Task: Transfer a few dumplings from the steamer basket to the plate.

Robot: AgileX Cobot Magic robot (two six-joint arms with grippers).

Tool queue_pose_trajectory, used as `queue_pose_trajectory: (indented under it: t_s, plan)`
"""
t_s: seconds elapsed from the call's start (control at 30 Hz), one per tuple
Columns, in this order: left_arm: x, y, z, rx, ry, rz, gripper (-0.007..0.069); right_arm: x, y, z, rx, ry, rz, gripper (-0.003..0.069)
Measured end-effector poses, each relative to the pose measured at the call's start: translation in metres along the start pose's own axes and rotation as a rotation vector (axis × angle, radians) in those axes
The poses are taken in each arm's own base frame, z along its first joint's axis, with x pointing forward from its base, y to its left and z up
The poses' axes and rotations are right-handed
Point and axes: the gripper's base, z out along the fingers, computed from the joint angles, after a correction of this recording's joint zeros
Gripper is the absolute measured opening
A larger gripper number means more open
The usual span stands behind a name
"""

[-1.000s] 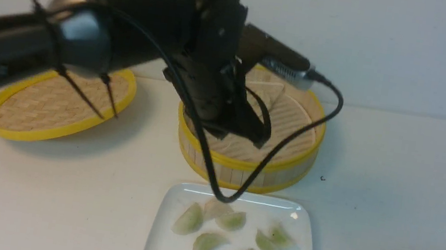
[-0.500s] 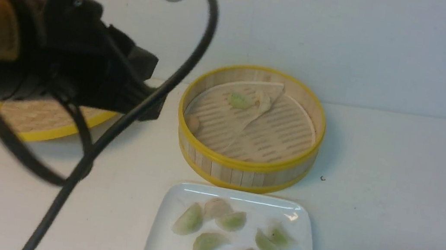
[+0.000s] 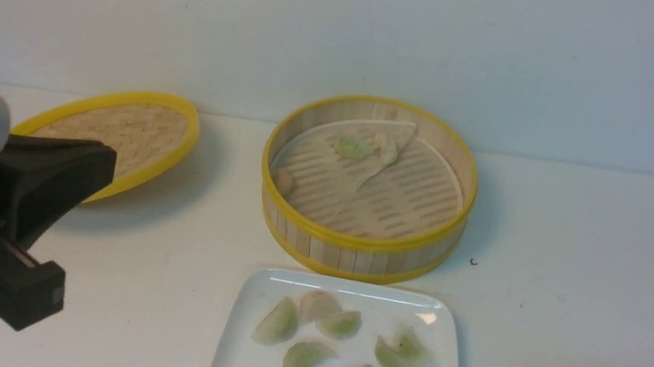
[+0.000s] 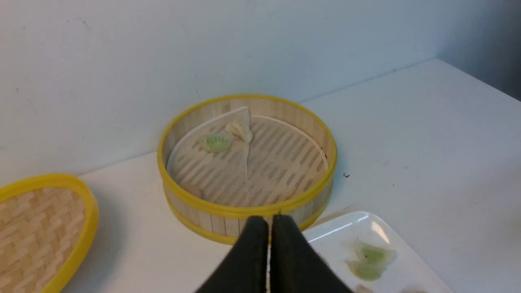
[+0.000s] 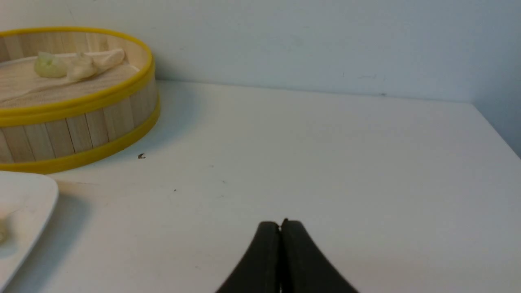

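The steamer basket [image 3: 355, 255] stands mid-table with its paper liner folded back. In it lie a green dumpling [image 3: 352, 147], a pale one [image 3: 388, 148] and a pinkish one [image 3: 282, 180] by the left wall. Several dumplings [image 3: 303, 356] lie on the white plate [image 3: 350, 289] just in front of the basket. My left arm [image 3: 9, 215] is raised at the near left, away from both. The left gripper [image 4: 268, 221] is shut with nothing in it. The right gripper [image 5: 280, 226] is shut and empty over bare table, to the right of the basket [image 5: 81, 130].
The shallow woven lid [image 3: 117, 128] leans at the back left, partly behind my left arm. A wall runs along the table's far edge. A small dark speck [image 3: 472, 262] lies to the right of the basket.
My left arm has pulled back from over the basket to the near left corner, uncovering the basket. Its gripper has closed fully. The dumplings on the plate have not moved.
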Motion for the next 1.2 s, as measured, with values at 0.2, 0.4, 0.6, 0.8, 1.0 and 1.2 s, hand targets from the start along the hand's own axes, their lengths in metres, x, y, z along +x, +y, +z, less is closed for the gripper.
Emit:
queue_pose_trajectory:
  t_s: [0.2,0.4,0.6,0.8,1.0,1.2]
  plan:
    - [-0.001,0.004,-0.026,-0.010,-0.059,0.017,-0.0006,0.000,0.000,0.000,0.000,0.000,0.000,-0.0015]
    - [0.009,0.010,-0.055,-0.033,-0.151,0.042,-0.0006,0.000,0.000,0.000,0.000,0.000,0.000,-0.0015]
    - [0.061,0.023,-0.059,-0.179,-0.140,0.038,-0.0006,0.000,0.000,0.000,0.000,0.000,0.000,-0.0015]
    - [0.127,0.035,-0.048,-0.356,-0.146,0.003,-0.0006,0.000,0.000,0.000,0.000,0.000,0.000,-0.0015]
    - [0.178,0.043,-0.034,-0.459,-0.122,-0.057,-0.0006,0.000,0.000,0.000,0.000,0.000,0.000,-0.0015]
    - [0.201,0.045,-0.026,-0.460,-0.017,-0.092,-0.0006,0.000,0.000,0.000,0.000,0.000,0.000,-0.0015]
